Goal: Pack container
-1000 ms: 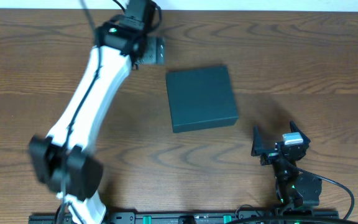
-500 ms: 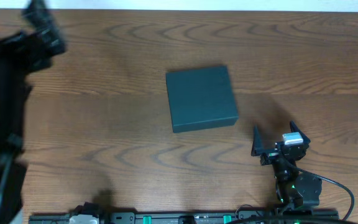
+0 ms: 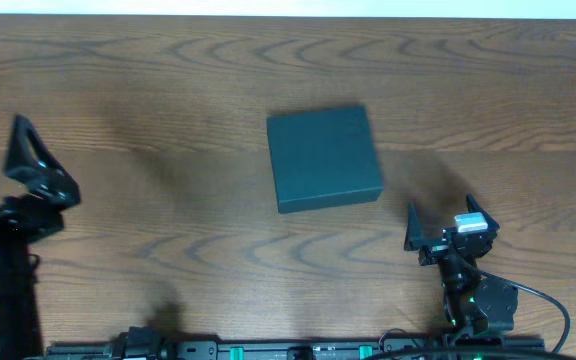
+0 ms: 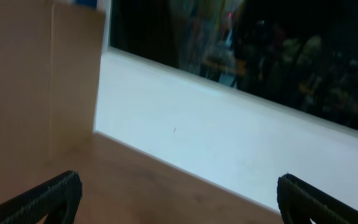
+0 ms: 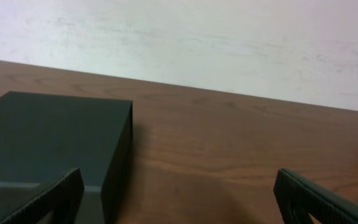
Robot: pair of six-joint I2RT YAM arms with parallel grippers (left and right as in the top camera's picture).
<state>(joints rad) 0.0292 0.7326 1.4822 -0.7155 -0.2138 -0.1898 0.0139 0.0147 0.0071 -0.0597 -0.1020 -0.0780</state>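
The dark teal-grey matte rectangular box (image 3: 325,158) lies shut at the middle of the brown wooden bench (image 3: 168,80), roughly square. The right arm's fingers (image 3: 413,228), spread wide and empty, sit near it, the box to their far left. The left arm's fingers (image 3: 28,150), also open and empty, stand well apart at the left edge, so the right arm looks nearer

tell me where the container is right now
Overhead view: the container lies near the middle of the table, beyond and left of the right gripper, apart from it.
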